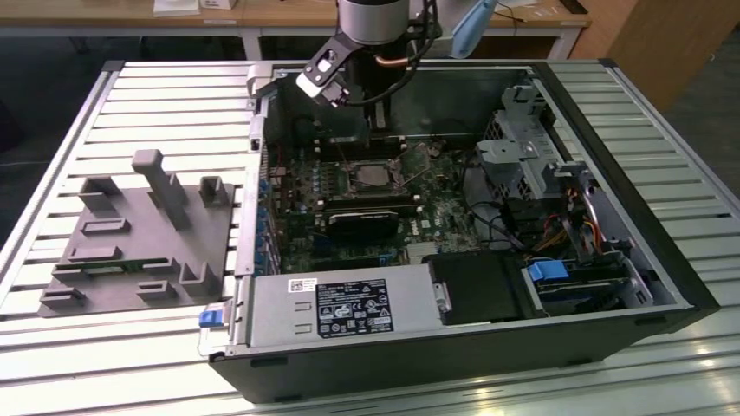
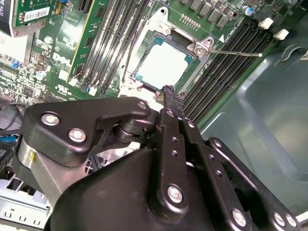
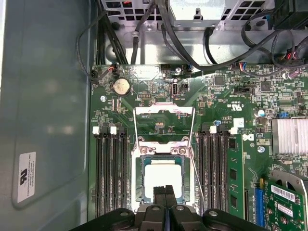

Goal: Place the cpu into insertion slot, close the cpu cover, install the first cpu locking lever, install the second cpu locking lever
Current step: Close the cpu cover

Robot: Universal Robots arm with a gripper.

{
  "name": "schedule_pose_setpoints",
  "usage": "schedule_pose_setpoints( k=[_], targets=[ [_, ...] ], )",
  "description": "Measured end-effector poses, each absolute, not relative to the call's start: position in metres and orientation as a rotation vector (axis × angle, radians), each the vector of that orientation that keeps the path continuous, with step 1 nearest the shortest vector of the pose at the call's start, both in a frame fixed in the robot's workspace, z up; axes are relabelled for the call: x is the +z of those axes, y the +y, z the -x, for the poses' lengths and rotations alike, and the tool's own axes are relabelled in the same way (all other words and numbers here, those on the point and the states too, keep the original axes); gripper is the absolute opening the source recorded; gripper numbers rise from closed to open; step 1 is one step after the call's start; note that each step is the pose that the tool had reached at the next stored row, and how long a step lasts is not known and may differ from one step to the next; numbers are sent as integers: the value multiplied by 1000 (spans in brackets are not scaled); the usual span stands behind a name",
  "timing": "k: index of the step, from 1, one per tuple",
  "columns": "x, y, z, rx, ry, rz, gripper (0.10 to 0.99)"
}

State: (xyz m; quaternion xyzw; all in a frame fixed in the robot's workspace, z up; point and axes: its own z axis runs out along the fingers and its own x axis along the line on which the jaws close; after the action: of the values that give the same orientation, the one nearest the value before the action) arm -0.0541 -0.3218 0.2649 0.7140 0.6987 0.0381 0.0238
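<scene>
The cpu (image 3: 163, 177) lies flat in the insertion slot (image 3: 138, 180) on the green motherboard, its silver top showing; I also see the cpu (image 2: 161, 65) in the second wrist view and the cpu (image 1: 373, 176) in the exterior view. The cpu cover (image 3: 163, 109) stands swung open beyond the slot. A thin wire locking lever (image 3: 195, 161) runs along one side of the slot, and a lever (image 2: 236, 53) sticks out unlatched. My gripper (image 3: 165, 191) is shut with nothing in it, its tips just over the chip's near edge; the gripper (image 2: 169, 94) shows the same.
The open computer case (image 1: 601, 130) sits on a slatted table. Black memory slots (image 3: 109, 173) flank the socket, and cables (image 3: 211, 48) cross beyond the board. A grey fixture (image 1: 139, 234) lies at the exterior view's left; the power supply (image 1: 335, 308) fills the case's near side.
</scene>
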Motion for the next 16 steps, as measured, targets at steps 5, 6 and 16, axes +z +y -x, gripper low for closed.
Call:
schedule_pose_setpoints(
  k=[5,6,16],
  targets=[
    [268,-322,54,118,2162,-2210,106],
    [268,-322,54,118,2162,-2210,106],
    [268,-322,41,118,2162,-2210,106]
  ],
)
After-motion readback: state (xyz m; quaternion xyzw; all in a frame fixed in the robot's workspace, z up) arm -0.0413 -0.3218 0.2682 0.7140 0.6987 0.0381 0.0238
